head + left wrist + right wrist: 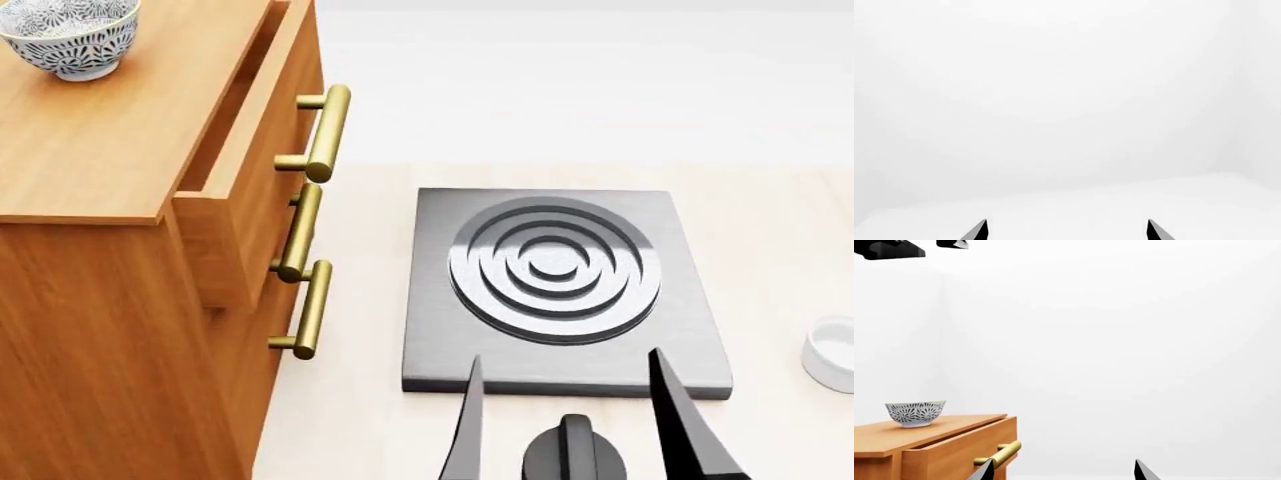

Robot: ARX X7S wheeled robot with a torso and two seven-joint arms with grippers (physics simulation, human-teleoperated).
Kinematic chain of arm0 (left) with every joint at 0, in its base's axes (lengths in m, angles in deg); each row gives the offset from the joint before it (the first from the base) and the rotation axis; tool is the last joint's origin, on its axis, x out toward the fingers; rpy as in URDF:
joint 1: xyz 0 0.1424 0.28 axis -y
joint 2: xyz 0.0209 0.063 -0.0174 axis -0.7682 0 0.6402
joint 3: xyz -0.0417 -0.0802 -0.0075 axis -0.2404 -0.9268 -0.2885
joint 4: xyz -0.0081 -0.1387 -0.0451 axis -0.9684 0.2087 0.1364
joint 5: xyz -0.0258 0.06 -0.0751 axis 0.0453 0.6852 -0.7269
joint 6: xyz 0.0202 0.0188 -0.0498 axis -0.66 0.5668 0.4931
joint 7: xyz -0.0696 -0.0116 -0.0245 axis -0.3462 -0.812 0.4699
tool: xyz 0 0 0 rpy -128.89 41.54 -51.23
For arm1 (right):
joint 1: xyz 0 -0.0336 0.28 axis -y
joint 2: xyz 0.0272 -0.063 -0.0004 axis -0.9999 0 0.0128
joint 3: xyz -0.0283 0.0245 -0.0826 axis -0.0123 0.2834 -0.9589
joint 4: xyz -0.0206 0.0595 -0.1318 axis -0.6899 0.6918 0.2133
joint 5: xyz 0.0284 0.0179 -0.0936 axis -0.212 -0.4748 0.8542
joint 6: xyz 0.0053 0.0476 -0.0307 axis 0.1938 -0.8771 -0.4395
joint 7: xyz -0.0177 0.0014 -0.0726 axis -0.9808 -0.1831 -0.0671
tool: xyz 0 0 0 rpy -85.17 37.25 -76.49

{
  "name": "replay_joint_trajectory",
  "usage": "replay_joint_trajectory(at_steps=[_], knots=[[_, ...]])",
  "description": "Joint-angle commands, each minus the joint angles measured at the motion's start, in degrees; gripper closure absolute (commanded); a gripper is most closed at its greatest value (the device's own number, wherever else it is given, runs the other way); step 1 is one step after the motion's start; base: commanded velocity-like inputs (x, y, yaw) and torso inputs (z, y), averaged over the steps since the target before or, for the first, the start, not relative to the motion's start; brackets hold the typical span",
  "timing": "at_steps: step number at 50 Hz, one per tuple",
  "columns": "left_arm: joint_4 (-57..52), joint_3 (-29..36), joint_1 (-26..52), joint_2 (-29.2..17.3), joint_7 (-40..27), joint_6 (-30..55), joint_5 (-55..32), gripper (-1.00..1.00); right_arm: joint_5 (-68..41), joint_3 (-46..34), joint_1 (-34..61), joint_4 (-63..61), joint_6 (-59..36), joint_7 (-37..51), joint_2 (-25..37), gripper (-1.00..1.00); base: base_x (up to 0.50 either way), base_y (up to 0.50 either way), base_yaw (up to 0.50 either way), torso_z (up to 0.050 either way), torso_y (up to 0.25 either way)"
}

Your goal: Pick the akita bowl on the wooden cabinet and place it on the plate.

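My right pincer [574, 420] hangs released and empty over the stove burner's [566, 290] near edge, well apart from the akita bowl [72, 35] at the wooden cabinet's [107, 130] far left corner, so a careless reach may clip the protruding drawer [247, 150].

Simulated kitchen mock-up: grey stove burner [567, 290] with concentric rings and black knob [574, 455] on pale counter [360, 400], wooden cabinet [107, 230] with brass handles [324, 132], patterned bowl [74, 35], blank white walls [1121, 340].
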Motion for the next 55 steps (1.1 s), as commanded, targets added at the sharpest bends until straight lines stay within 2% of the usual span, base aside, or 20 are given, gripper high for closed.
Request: replay_joint_trajectory(at_steps=[1,10,12,17,19,21,25,28,35,55], knots=[[34.2,2.84,10.89,6.81,10.83,-16.76,6.44,-1.0,-0.88,0.36,-0.06,0.15,0.55,0.07,0.32,-1.0,0.0,0.0,0.0,0.0,0.0],[34.33,6.51,11.86,7.11,8.99,-15.74,2.66,-1.0,-1.67,1.05,-0.12,-0.42,0.56,0.4,0.81,-1.0,0.0,0.0,0.0,0.0,0.0],[34.34,5.01,11.33,7.09,8.78,-15.73,3.97,-1.0,-1.58,0.96,-0.09,-0.45,0.53,0.46,0.85,-1.0,0.0,0.0,0.0,0.0,0.0],[34.34,-6.9,9.32,6.82,8.06,-14.16,15.82,-1.0,-1.61,0.92,-0.02,-0.2,0.54,0.56,0.94,-1.0,0.0,0.0,0.0,0.0,0.0],[34.35,-14.76,9.08,6.37,7.75,-11.9,18.33,-1.0,-1.54,0.78,0.02,0.14,0.72,0.54,0.86,-1.0,0.0,0.0,0.0,0.0,0.0],[34.35,-16.72,9.71,6.77,6.86,-9.96,24.8,-1.0,-1.34,0.35,0.19,0.71,0.73,0.42,0.73,-1.0,0.0,0.0,0.0,0.0,0.0],[34.35,-26.27,12.09,6.64,7.21,-3.95,30.5,-1.0,-1.62,0.71,0.02,0.51,0.9,0.54,0.99,-1.0,0.0,0.0,0.0,0.0,0.0],[34.35,-28.35,12.48,6.56,7.92,-1.37,34.3,-1.0,-1.86,1.05,-0.31,0.05,1.1,0.66,1.28,-1.0,0.0,0.0,0.0,0.0,0.0],[34.35,-28.38,9.57,5.74,9.33,2.99,38.25,-1.0,-1.5,0.31,-0.11,0.94,1.52,0.47,1.08,-1.0,0.0,0.0,0.0,0.0,0.0],[34.35,-28.62,8.89,3.2,9.44,10.49,38.81,-1.0,-1.73,-0.26,-0.07,1.37,1.97,0.49,1.32,-1.0,0.0,0.0,0.0,0.0,0.0]])
